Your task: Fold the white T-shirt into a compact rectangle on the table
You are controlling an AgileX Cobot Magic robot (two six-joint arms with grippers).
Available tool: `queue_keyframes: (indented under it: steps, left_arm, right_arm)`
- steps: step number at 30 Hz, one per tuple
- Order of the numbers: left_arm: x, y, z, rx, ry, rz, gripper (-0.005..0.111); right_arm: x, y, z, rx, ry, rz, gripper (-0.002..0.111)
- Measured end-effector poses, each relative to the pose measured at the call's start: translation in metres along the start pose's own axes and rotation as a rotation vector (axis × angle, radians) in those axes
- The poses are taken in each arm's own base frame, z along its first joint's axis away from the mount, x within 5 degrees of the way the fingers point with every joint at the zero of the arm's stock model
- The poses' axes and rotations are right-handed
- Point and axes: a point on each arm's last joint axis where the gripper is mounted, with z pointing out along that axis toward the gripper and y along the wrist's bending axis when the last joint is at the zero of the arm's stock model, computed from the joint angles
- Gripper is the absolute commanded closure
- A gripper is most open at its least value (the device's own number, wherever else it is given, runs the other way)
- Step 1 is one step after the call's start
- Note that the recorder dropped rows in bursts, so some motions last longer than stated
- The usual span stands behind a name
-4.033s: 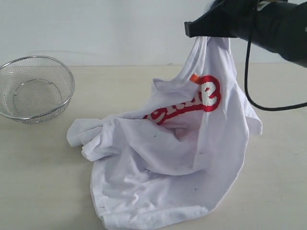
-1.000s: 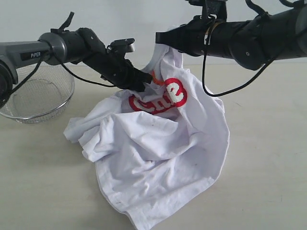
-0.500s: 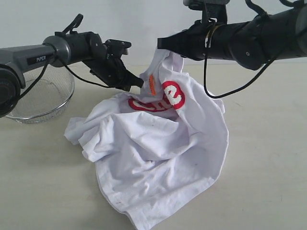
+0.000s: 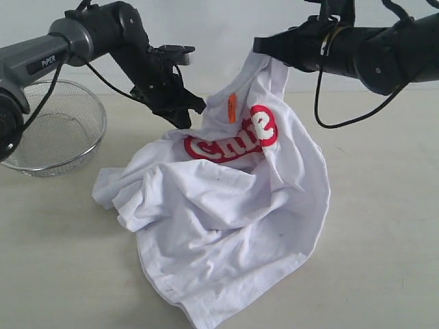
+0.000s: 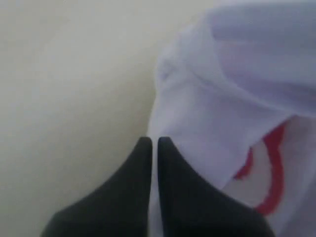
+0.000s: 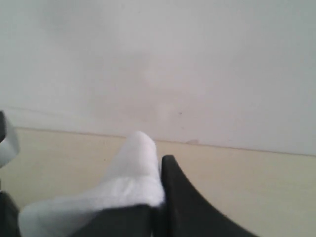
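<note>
Two grippers, outside: right gripper (image 4: 260,48) hoists shirt (image 4: 226,226) by its top edge to spread it; left gripper (image 4: 194,108) at collar (image 4: 221,96); bulk on table (image 4: 384,240).
Left wrist: fingers (image 5: 173,187) together; cloth caught, cannot tell.
Right wrist: fingers (image 6: 177,202) clenched on shirt.

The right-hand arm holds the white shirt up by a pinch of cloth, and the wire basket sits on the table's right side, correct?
Not quite: the exterior view shows the wire basket on the left side of the table. The right gripper does hold the white shirt up by a pinch of cloth.
</note>
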Motion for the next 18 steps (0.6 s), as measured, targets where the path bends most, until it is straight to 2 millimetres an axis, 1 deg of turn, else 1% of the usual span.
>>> queue_keyframes:
  steps: [3,6,9,12,15,18]
  left_arm:
    - [-0.003,-0.011,-0.014,0.075,-0.008,0.023,0.102]
    - [-0.01,-0.022,-0.034,0.131,-0.057,0.054,0.102]
    - [-0.015,-0.029,-0.055,0.131,-0.098,0.079,0.102]
    - [-0.018,-0.034,-0.069,0.125,-0.125,0.096,0.102]
    - [-0.019,-0.039,-0.069,0.12,-0.121,0.109,0.102]
    - [-0.012,-0.045,-0.054,0.13,-0.068,0.11,0.102]
  right_arm:
    - [0.006,-0.007,0.006,0.001,-0.02,0.038,0.108]
    - [0.019,-0.01,0.015,0.002,0.0,0.059,0.108]
    - [0.029,-0.014,0.022,0.0,0.0,0.073,0.108]
    - [0.031,-0.02,0.024,0.01,-0.012,0.097,0.108]
    - [0.028,-0.024,0.024,0.011,-0.042,0.108,0.108]
    - [0.023,-0.027,0.025,0.015,-0.062,0.127,0.108]
